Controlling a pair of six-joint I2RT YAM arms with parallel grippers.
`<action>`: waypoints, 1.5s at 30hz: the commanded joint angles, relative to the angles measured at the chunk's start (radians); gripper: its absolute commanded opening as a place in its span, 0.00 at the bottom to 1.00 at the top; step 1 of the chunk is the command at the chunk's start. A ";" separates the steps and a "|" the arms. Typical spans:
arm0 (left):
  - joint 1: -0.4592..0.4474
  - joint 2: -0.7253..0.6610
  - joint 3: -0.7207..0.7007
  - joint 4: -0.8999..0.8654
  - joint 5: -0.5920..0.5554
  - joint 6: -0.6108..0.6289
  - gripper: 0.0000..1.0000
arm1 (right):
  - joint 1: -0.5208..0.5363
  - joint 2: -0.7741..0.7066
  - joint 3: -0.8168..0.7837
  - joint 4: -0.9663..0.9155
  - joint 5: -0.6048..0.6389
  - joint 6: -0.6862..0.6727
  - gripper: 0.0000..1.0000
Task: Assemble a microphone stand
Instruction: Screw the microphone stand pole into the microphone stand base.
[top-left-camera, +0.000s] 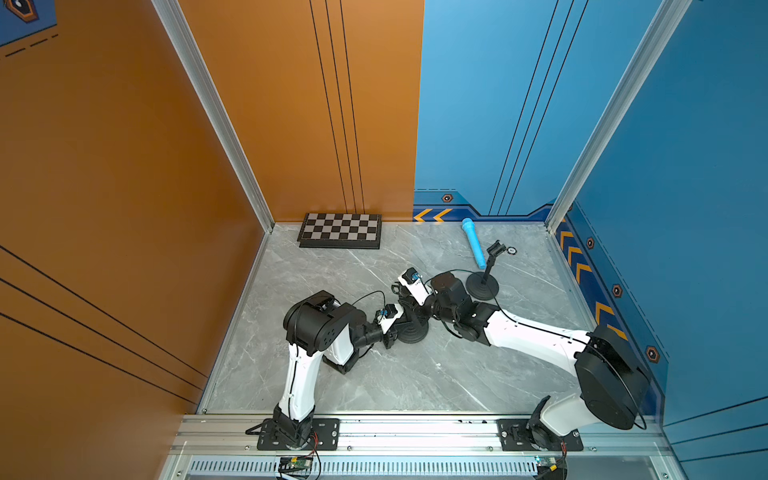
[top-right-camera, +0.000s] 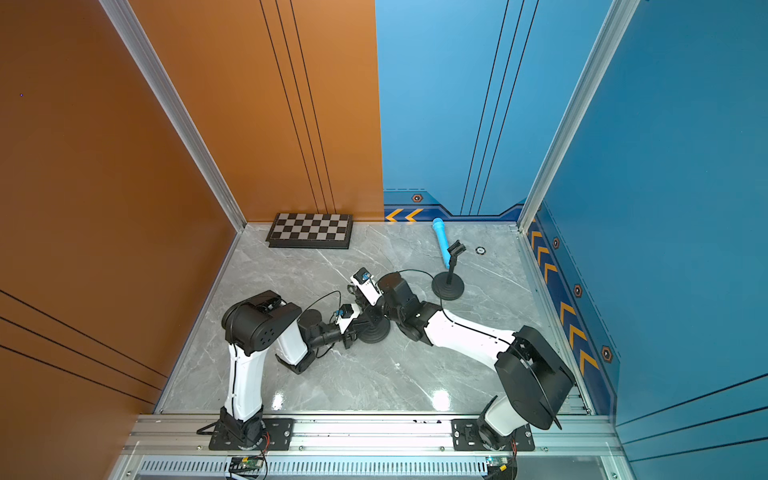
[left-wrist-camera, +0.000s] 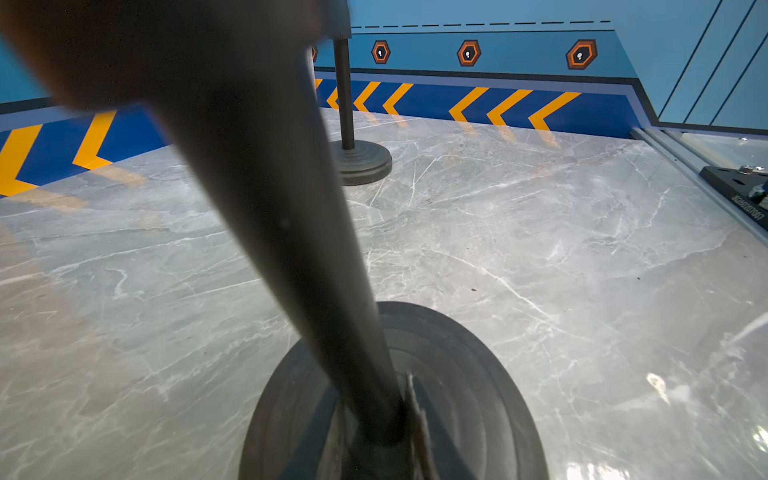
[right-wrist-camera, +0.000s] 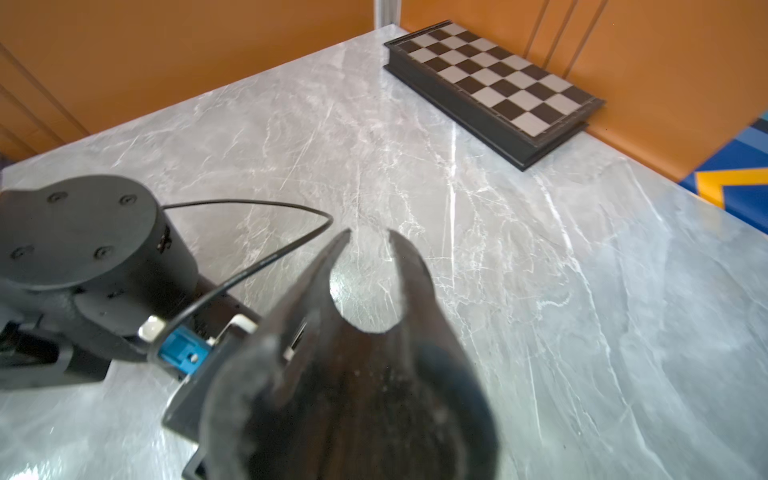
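A round black stand base (top-left-camera: 415, 334) sits mid-table, shown large in the left wrist view (left-wrist-camera: 478, 374). A black pole (left-wrist-camera: 291, 232) rises from it. My left gripper (left-wrist-camera: 378, 436) is part open around the pole just above the base; in both top views it reaches in from the left (top-left-camera: 394, 331) (top-right-camera: 353, 330). My right gripper (top-left-camera: 405, 298) comes from the right over the pole's top. It is shut on a black U-shaped microphone clip (right-wrist-camera: 365, 286), which hides its jaws. A blue microphone (top-left-camera: 473, 243) lies at the back right.
A second stand (top-left-camera: 483, 283) with pole and clip stands just behind my right arm, also in the left wrist view (left-wrist-camera: 361, 162). Behind it lies a small round part (top-left-camera: 511, 250). A chessboard (top-left-camera: 340, 232) rests against the back wall.
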 joint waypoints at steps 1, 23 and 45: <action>0.000 0.049 -0.020 -0.177 -0.027 0.006 0.27 | 0.130 0.045 -0.079 0.084 0.513 0.325 0.00; -0.001 0.054 -0.019 -0.178 -0.024 0.015 0.27 | -0.035 -0.033 0.091 -0.348 -0.294 -0.154 0.46; -0.002 0.065 -0.017 -0.177 -0.014 0.021 0.27 | -0.293 0.098 0.210 -0.369 -0.777 -0.478 0.49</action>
